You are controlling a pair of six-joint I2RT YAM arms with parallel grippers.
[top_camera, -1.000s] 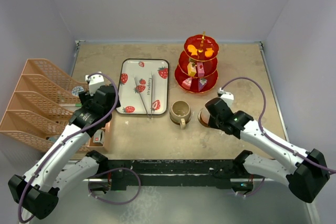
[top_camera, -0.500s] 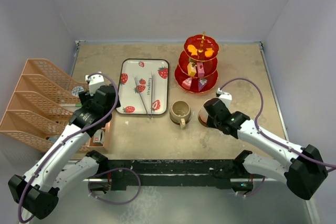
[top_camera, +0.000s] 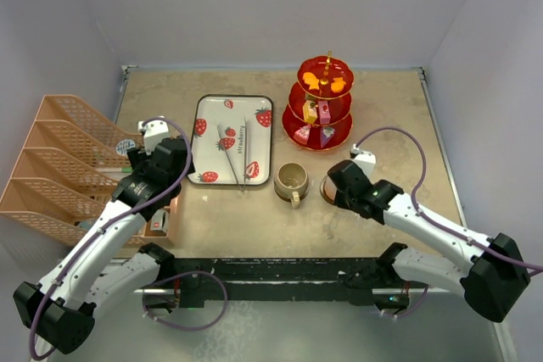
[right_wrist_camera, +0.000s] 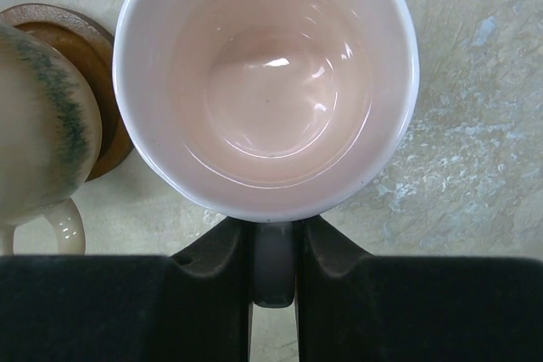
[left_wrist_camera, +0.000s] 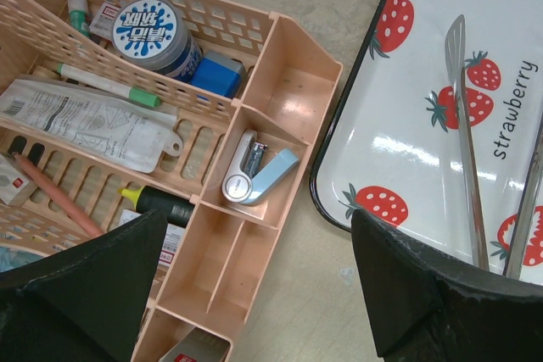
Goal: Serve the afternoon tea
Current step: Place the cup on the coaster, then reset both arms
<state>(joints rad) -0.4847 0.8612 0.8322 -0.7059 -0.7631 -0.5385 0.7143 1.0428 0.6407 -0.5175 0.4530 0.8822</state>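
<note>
Beige table (top_camera: pixel 386 116) enclosed by pale walls, seen from above. At the back, just right of centre, stands the red three-tier stand (top_camera: pixel 325 104) on its gold stem, with small toy sweets (top_camera: pixel 327 84) on all tiers. Near the front edge sits the olive-brown mug (top_camera: pixel 292 179), and just to its right a brown coaster (right_wrist_camera: pixel 81 40) shows, partly hidden by the pink mug. The right gripper (right_wrist_camera: pixel 271 243) is clamped on the handle of the pink mug (right_wrist_camera: pixel 267 82), which is upright and empty just beside the olive-brown mug; whether it rests on the table cannot be told. The left gripper (left_wrist_camera: pixel 257 243) hangs with its jaws wide apart, holding nothing, over the gap between the pink desk organiser (left_wrist_camera: pixel 271 125) and the strawberry tray (left_wrist_camera: pixel 407 125), on which the metal tweezers (left_wrist_camera: pixel 465 150) lie.
</note>
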